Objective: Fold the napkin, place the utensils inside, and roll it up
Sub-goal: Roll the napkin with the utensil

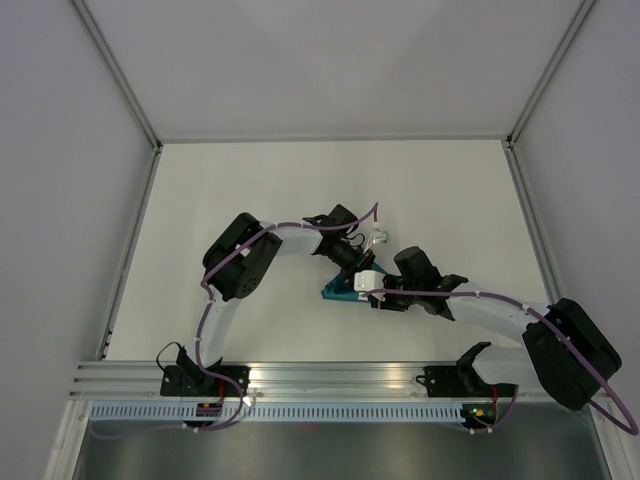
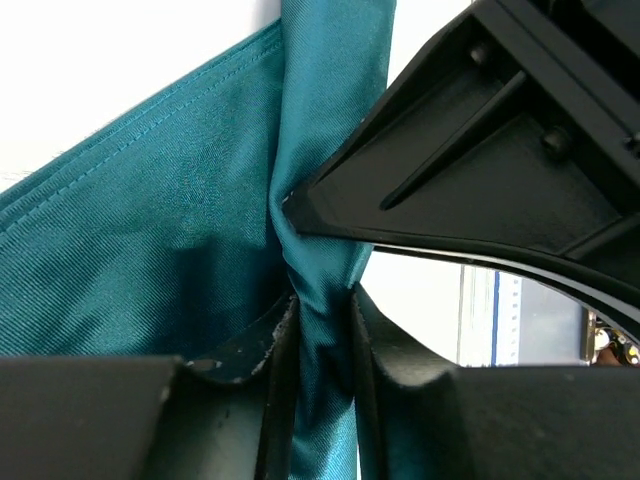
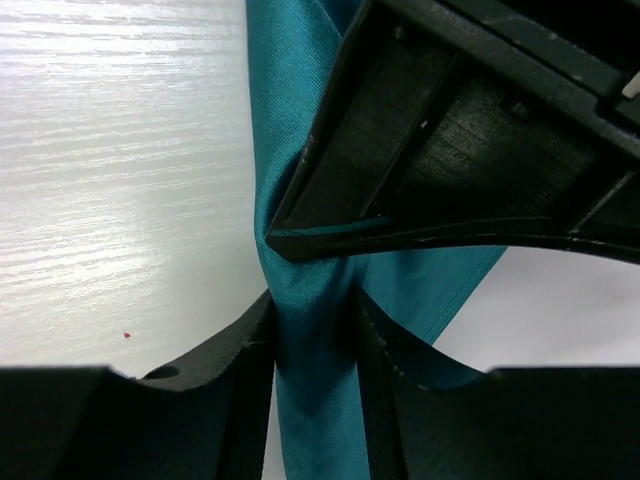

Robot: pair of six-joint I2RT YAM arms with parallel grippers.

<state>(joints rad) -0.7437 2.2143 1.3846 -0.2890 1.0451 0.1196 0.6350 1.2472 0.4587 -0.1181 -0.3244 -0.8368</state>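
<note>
Grippers, black, two-finger. Left gripper point(image 2: 320, 315): pinched shut on a gathered ridge of the dark teal, hemmed soft-cloth napkin point(image 2: 150, 250). Right gripper point(image 3: 312, 325): clamped on the same ridge, nose to nose with the left. Napkin location: mid-table, bunched between both arms on the white wood-grain tabletop point(image 3: 110, 150). Handling advice: draw both grips apart evenly, hem taut, so the fold lies flat.

- No text, label, brand, number or sign can be read in any of the three views.
</note>
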